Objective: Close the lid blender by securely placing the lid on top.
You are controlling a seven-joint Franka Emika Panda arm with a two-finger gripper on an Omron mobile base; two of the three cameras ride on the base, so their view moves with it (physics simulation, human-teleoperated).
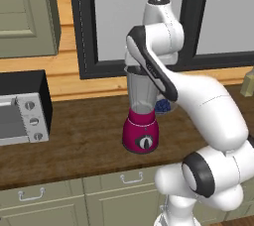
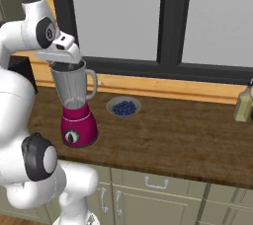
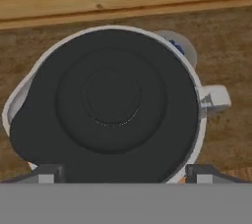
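Gripper [image 3: 118, 171] hung straight above the blender [image 2: 76, 108], its fingertips [image 3: 47, 174] set wide on either side of the lid [image 3: 110, 105] — whether they pressed it I could not tell. That dark disc sat in the jar's mouth, covering it. On the counter [image 2: 188, 135], a berry bowl [image 2: 123, 107] lay just right of the blender — a toaster oven [image 1: 22, 113] well left.

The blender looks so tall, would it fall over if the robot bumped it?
Maybe. The blender is tall and narrow, so a hard sideways push near the lid could probably tip it. Its pink base is wider than the jar's bottom and sits flat on the counter, so a gentle nudge likely wouldn't.
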